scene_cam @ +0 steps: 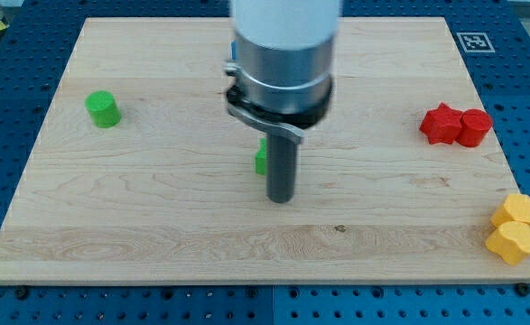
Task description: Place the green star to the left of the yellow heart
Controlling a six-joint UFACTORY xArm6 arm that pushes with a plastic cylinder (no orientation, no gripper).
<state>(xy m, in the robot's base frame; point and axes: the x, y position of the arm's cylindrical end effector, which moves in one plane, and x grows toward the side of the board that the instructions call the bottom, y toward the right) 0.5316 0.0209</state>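
A round green cylinder block (103, 109) sits far left. My tip (281, 199) is in front of the half-hidden green star block (261, 158), ready to push. I have no pincer. The yellow heart block (512, 242) waits far right.

You see: arm body (285, 36) pale grey cylinder | black collar ring beneath | silver bracket | dark straight rod, my tip (281, 199) blunt.
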